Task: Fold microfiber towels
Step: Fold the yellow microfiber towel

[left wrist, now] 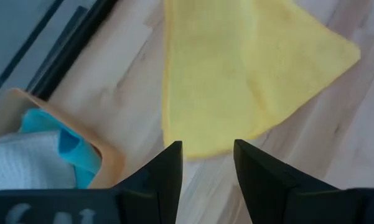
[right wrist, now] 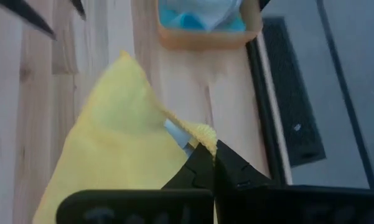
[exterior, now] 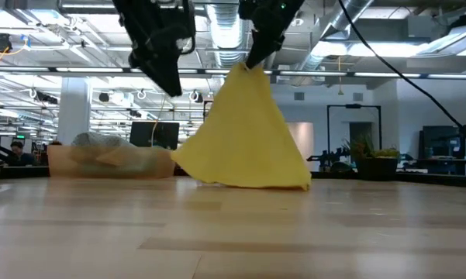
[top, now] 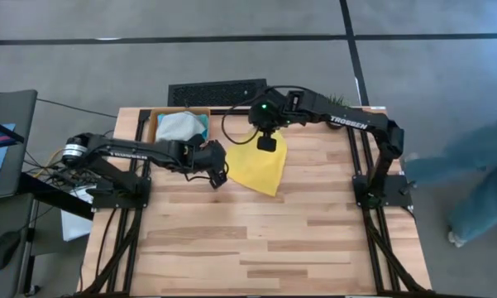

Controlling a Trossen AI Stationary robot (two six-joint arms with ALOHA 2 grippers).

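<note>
The yellow towel [top: 259,168] hangs as a cone from my right gripper [exterior: 252,62] near the table's far middle, and its lower edge [exterior: 248,183] rests on the wood. It also shows in the left wrist view [left wrist: 236,81] and the right wrist view [right wrist: 106,143]. My left gripper [left wrist: 206,163] is open and empty, above the table just left of the towel. The pale grey towel [top: 175,126] and the sky blue towel [top: 200,122] lie in the orange tray [top: 153,124]. The lime green towel is out of view. My right gripper pinches the yellow towel by a bunched bit of its edge at the top [right wrist: 200,133], between its two fingertips [right wrist: 202,163]. The fingers point down from above. The towel hangs below them, spread into a cone, with its bottom edge on the table.
The orange tray stands at the table's far left corner. A dark keyboard-like grille [top: 217,91] lies beyond the far edge. A person [top: 480,178] stands to the right of the table. The near half of the table [top: 265,248] is bare wood.
</note>
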